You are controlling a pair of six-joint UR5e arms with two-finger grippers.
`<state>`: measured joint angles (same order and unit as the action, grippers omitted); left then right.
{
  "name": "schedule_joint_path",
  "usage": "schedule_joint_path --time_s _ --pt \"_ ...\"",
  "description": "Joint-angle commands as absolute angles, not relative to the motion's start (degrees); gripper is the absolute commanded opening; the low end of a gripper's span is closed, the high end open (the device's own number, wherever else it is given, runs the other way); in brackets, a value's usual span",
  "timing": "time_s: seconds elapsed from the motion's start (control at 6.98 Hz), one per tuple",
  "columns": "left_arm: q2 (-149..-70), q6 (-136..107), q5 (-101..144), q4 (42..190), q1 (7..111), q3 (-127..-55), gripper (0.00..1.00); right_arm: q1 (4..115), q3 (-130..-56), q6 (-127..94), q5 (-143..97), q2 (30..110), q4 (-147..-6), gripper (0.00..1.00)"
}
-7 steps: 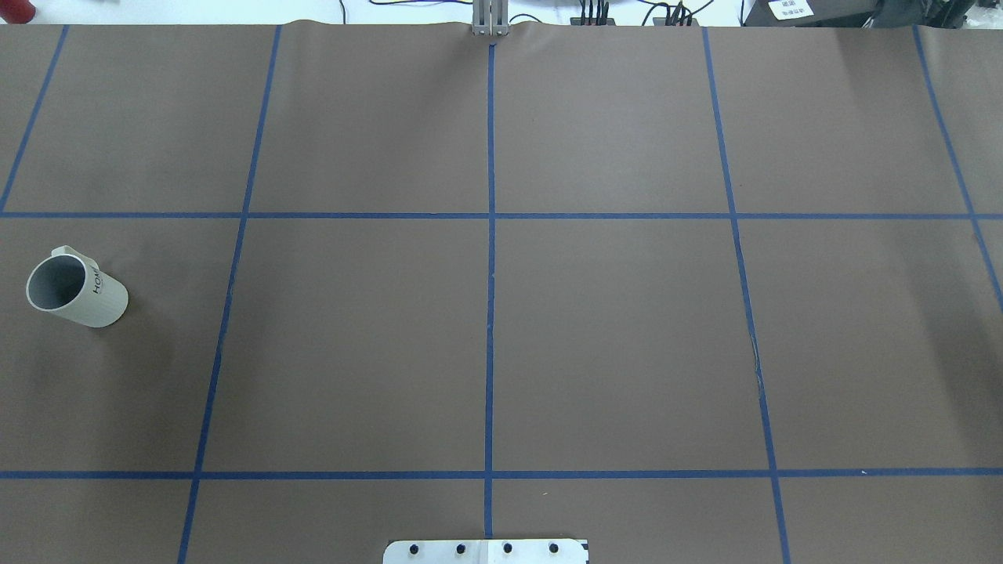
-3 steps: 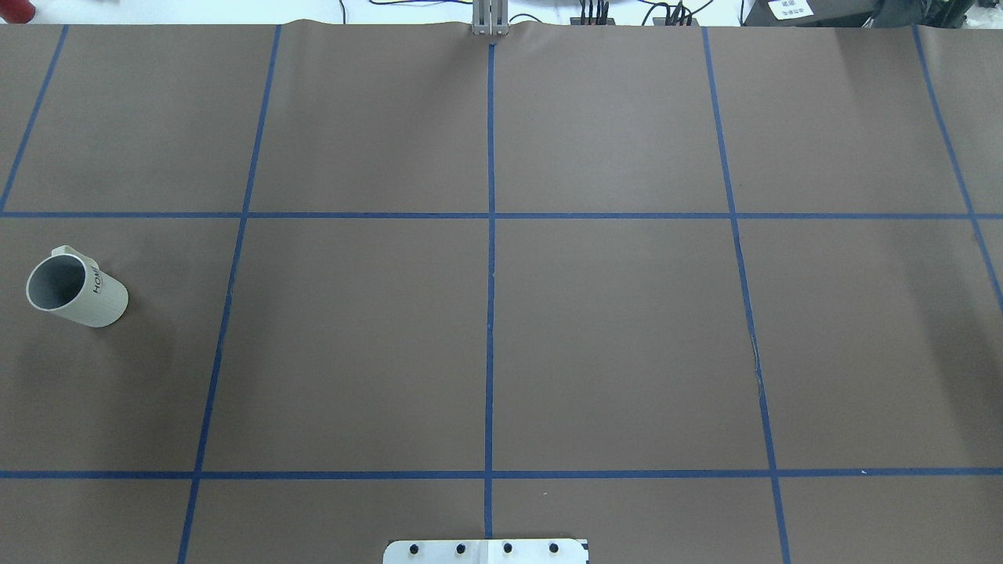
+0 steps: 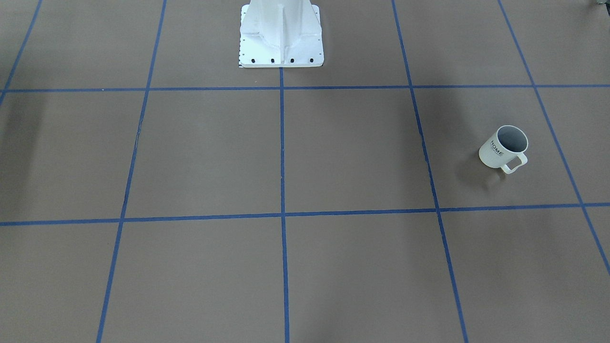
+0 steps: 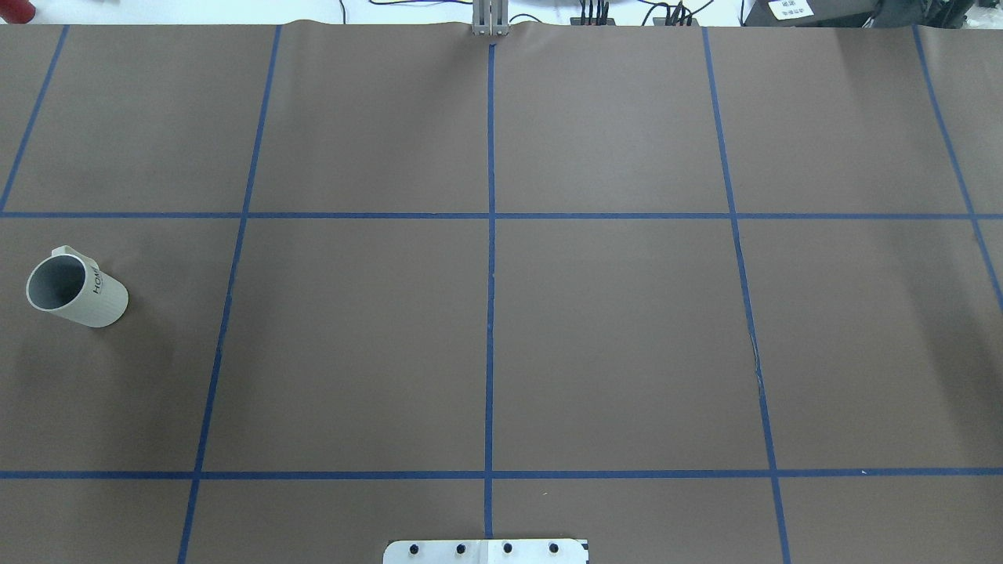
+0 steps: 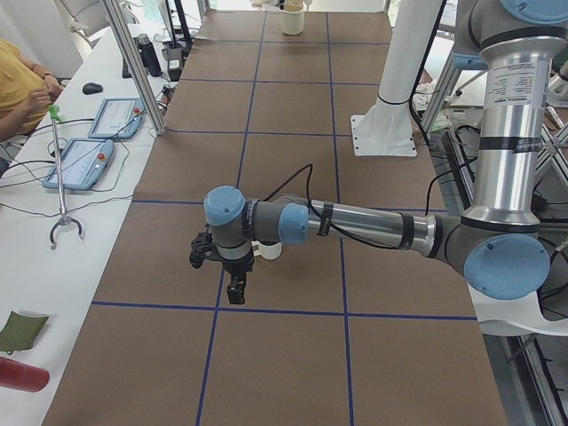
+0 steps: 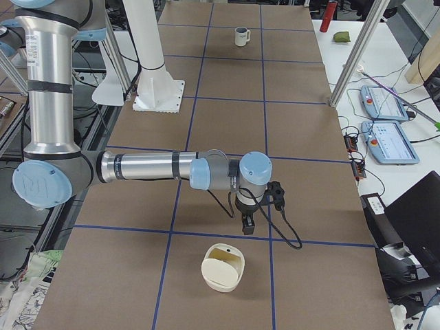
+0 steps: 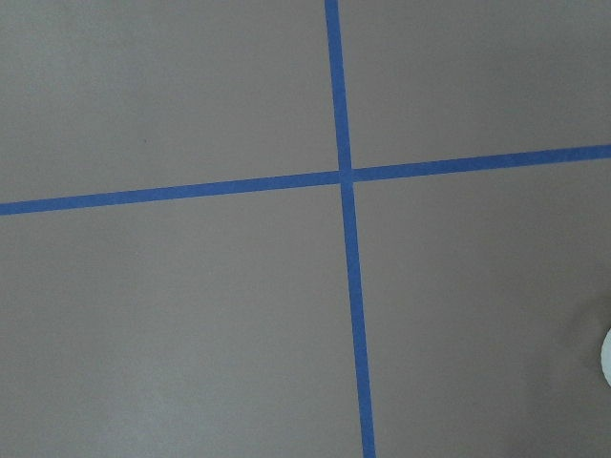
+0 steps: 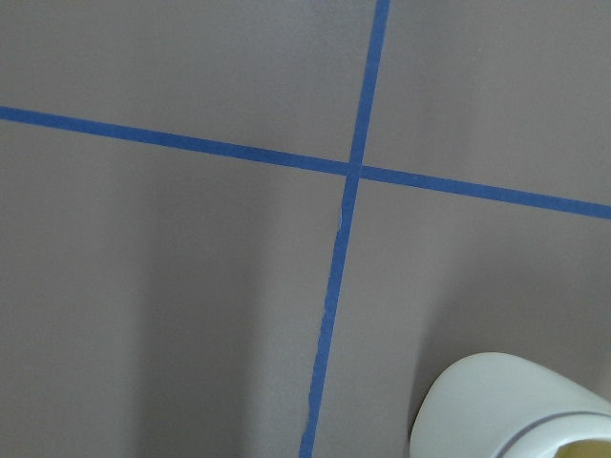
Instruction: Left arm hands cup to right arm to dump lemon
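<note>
The off-white cup (image 4: pixel 75 291) with black "HOME" lettering stands upright at the table's left side. It also shows in the front view (image 3: pixel 503 147), and small at the far end in the right side view (image 6: pixel 240 36). Its visible inside is grey; no lemon shows. In the left side view the left arm's gripper (image 5: pixel 235 291) points down above the table, with the cup (image 5: pixel 270 250) partly hidden just behind the wrist. The right arm's gripper (image 6: pixel 247 225) hangs over the table. I cannot tell whether either gripper is open. No fingers show in the wrist views.
A cream container (image 6: pixel 223 268) with a pale yellow inside sits near the right gripper; it also shows in the right wrist view (image 8: pixel 511 410). The white robot pedestal (image 3: pixel 281 35) stands at the table's edge. Tablets (image 5: pixel 78 161) and a seated person (image 5: pixel 18 89) are beside the table.
</note>
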<state>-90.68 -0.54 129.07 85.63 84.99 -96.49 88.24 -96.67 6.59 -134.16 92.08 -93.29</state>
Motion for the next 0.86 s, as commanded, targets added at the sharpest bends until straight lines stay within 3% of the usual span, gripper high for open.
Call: schedule_joint_path --time_s 0.0,0.72 --pt "-90.79 -0.62 129.02 85.95 84.99 -96.25 1.00 88.24 -96.77 6.59 -134.65 92.02 -93.34 1.00" --pt "-90.70 -0.62 130.42 85.96 84.99 -96.86 1.00 87.89 -96.59 6.59 -134.56 92.02 -93.43 1.00"
